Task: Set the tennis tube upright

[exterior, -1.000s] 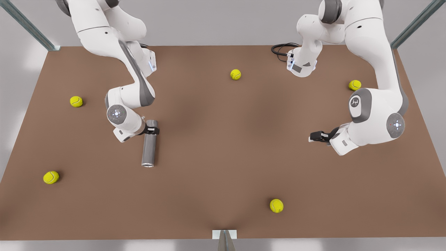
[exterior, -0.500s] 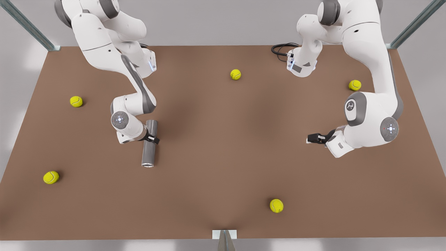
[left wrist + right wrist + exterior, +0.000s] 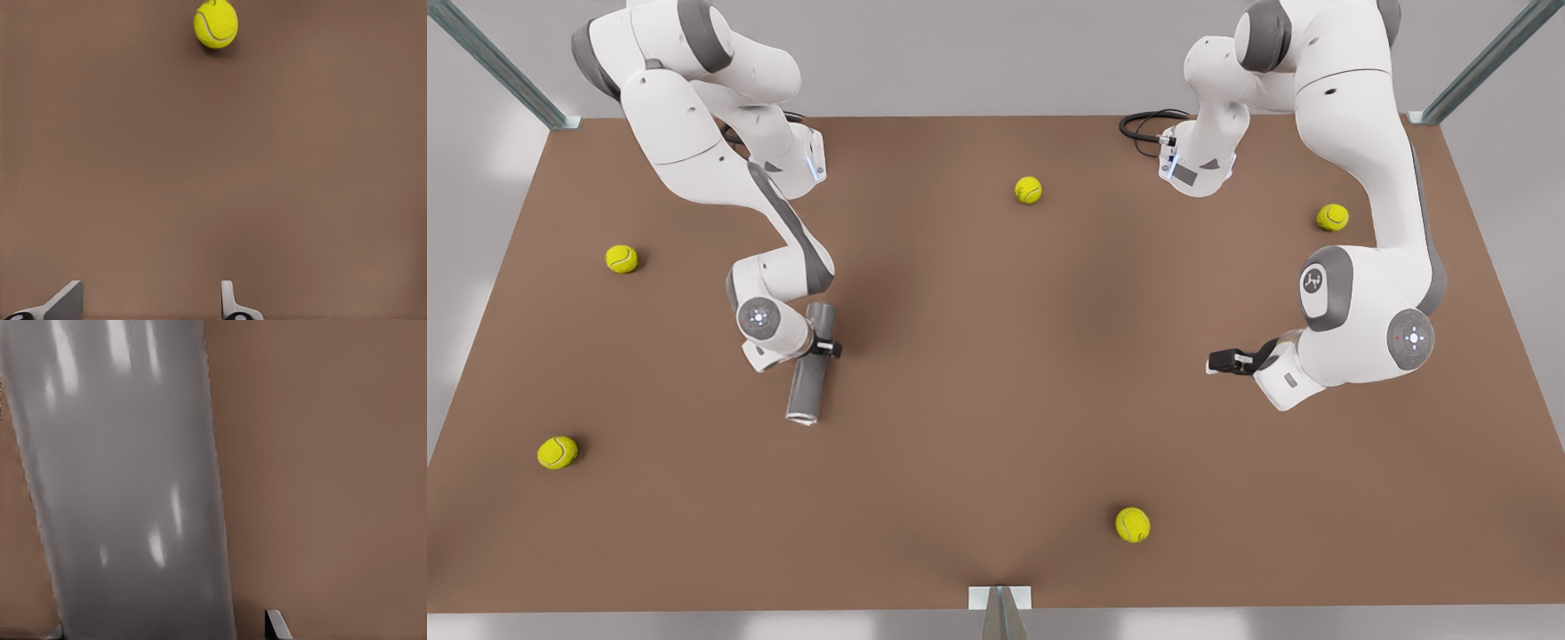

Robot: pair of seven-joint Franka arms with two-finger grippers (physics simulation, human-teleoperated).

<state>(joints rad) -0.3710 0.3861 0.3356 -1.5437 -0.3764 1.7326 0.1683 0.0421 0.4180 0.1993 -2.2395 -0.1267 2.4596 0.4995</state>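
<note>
- The tennis tube lies on its side on the brown worktop, on the front view's left, slightly slanted, with its silvery rim at the end nearer the camera.
- The right tool straddles the tennis tube just above its middle, one finger on each side. In the right wrist view the tennis tube runs between the two fingertips; actual contact with the wall cannot be confirmed. The far finger is mostly cut off at the picture edge.
- Part of the tennis tube's upper end is hidden behind the right arm's wrist in the front view.
- The left tool hangs above bare worktop, well apart from the tennis tube, on the front view's right. It waits, fingers spread, holding nothing; in the left wrist view the left tool shows as two cut-off tips.
- A tennis ball lies ahead of the left tool.
- Five tennis balls are scattered around the tennis tube; the nearest lies toward the front view's left.
</note>
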